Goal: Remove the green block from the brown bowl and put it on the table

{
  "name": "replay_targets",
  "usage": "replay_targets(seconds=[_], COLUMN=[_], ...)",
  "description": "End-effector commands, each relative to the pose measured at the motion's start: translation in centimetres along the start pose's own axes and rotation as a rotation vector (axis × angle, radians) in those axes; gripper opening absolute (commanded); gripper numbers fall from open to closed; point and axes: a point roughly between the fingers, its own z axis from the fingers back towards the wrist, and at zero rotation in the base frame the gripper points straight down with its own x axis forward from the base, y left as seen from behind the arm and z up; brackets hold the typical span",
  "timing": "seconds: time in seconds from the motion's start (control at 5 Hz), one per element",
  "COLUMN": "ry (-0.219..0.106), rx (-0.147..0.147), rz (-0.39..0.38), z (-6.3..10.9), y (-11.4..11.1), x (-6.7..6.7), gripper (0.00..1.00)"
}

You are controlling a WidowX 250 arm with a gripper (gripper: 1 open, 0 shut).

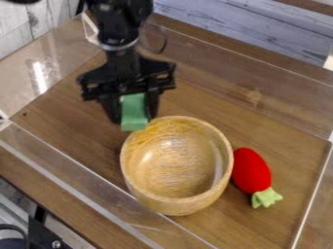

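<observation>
Green block [132, 111]: flat, elongated rectangular bar of plain mid-green, clamped between the two black fingers of the gripper [131, 103], its lower end hanging below the fingertips. It sits outside the bowl, over the tabletop just beyond the bowl's far-left rim; whether its lower end touches the wood cannot be told.

Gripper: black, two-fingered, mounted on a black arm that descends from the top of the view, pointing steeply downward, grasping the green block, jaws set about the bar's width apart.

Brown bowl [178, 197]: round, light-brown wooden vessel with thick rim and visible grain, resting just below and to the right of the gripper, nearer the camera. Its interior holds nothing.

Red strawberry toy [251, 171]: soft red body with a small green stem, lying well to the right of the gripper, just beside the bowl's right rim.

Table [65, 122]: brown wood-grain top beneath the gripper, bordered by clear acrylic walls [46, 53].
</observation>
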Motion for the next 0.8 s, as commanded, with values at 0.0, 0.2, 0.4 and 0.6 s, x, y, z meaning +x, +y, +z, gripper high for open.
replay_targets(seconds=[0.0,0.2,0.4,0.6], ry=[-0.029,-0.033,-0.043,-0.049], rx=[0.001,0.011,0.000,-0.019], rz=[0.071,0.132,0.056,-0.015], z=[-0.6,-1.6,-1.5,-1.2], y=[0.7,1.4,1.5,1.5], x=[0.1,-0.2,0.6,1.5], gripper=[0.00,0.00,1.00,1.00])
